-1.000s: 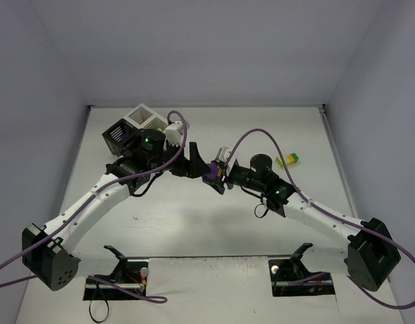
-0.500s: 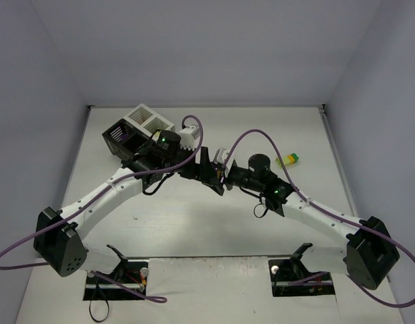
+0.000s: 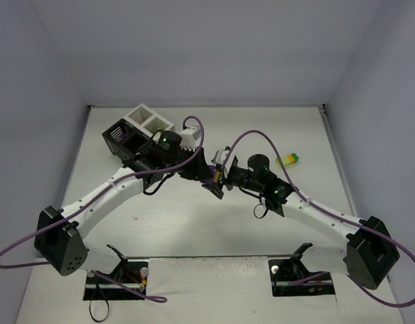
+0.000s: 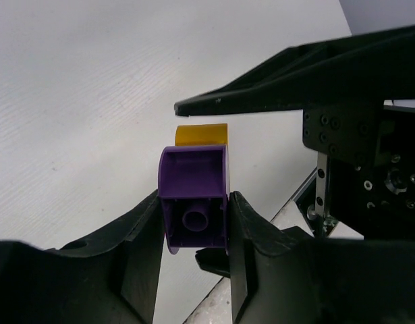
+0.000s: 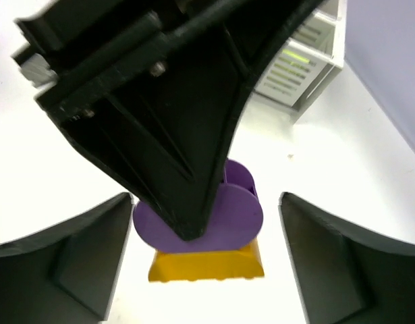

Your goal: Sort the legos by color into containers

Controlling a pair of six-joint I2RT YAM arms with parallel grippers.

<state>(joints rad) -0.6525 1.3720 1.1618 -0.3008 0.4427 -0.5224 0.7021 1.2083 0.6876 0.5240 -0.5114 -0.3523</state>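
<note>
Two joined legos [image 4: 194, 177] clamped in left gripper [image 4: 194, 206] (right gripper [image 5: 206, 202] spread wide)

I see the bins [image 3: 136, 127] at the far left of the table [image 3: 194, 226], the joined bricks [image 4: 194, 172] in the middle, pinched in my left gripper [image 4: 194, 202], my right gripper [image 5: 206, 202] spread wide around them, and two loose bricks [image 3: 288, 160] further right.

The setting is a robotics laboratory test cell. A flat white tabletop [image 3: 194, 229] is enclosed at the back and both sides by plain pale grey wall panels [image 3: 194, 54]. A white-and-black left robot arm [image 3: 102, 194] and a matching right robot arm [image 3: 322, 217] are mounted at its near edge, each trailing a purple cable [image 3: 261, 133].
</note>
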